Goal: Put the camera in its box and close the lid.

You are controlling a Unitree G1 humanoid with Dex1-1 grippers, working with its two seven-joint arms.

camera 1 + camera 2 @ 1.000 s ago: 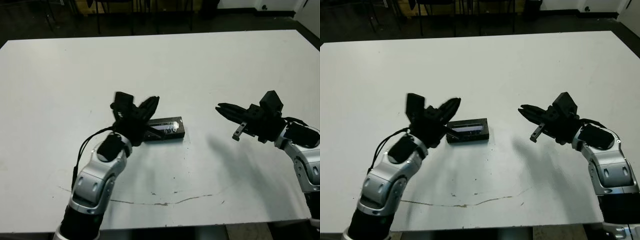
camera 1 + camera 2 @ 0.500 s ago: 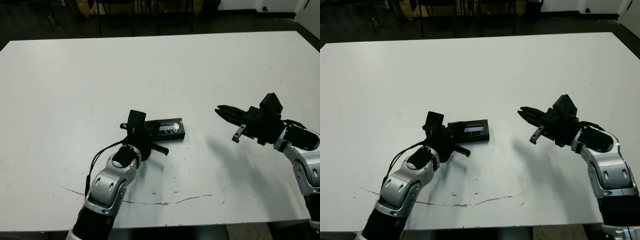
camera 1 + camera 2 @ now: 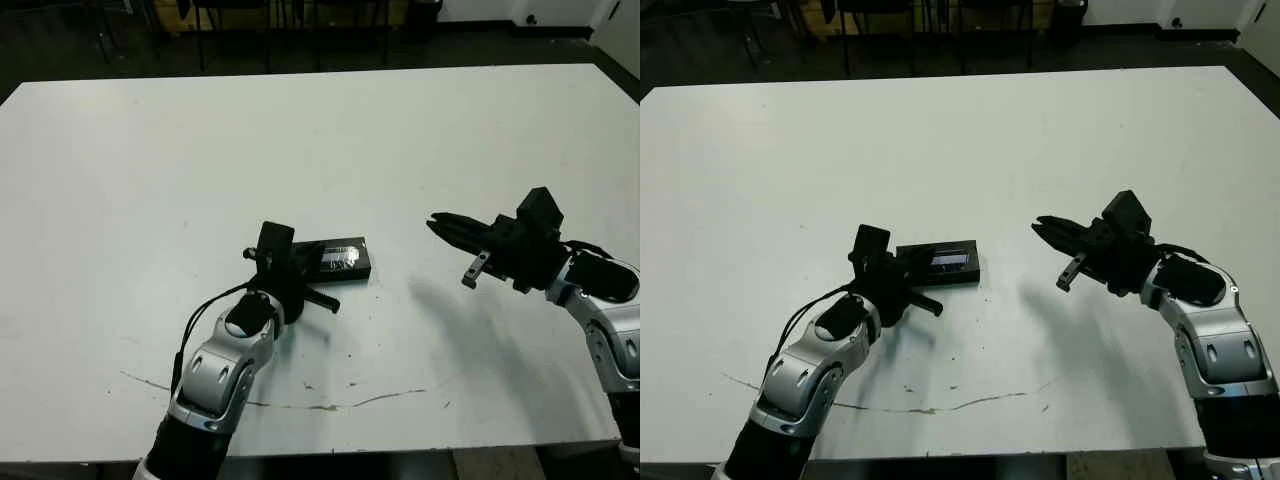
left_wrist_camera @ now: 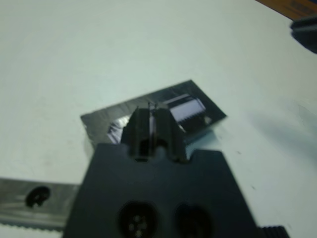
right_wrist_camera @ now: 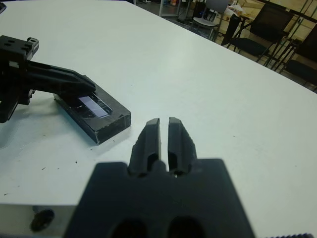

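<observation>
White table (image 3: 420,130) carried everything, and most of it showed bare. Starting at the left: the left gripper (image 3: 923,302) sat low over the table, a bit nearer the front edge than the middle and left of centre. Its two black fingers (image 4: 151,126) lay pressed together with nothing between them, tips resting at or just above the middle of the box's top; actual contact couldn't be confirmed.

Box lay roughly mid-table, slightly left of centre, long side running left to right. The lid (image 5: 94,106) was already on it, glossy black top with silvery print and a pale patch facing up, seated flat as far as the views showed. No white lining visible anywhere. The camera was not in sight; presumably inside under the lid, but that was a judgement, not seen.

Further right, well apart from the box, the right gripper (image 3: 440,224) hovered above the table toward the right edge, pointing left at the box. Its fingers (image 5: 159,136) were drawn together with only a thin slit between them, holding nothing.

Progress call: task looked basically finished, box closed with both grippers empty. Left to do, at most, a last press on the lid if it wasn't fully seated, then clearing the left arm away.
</observation>
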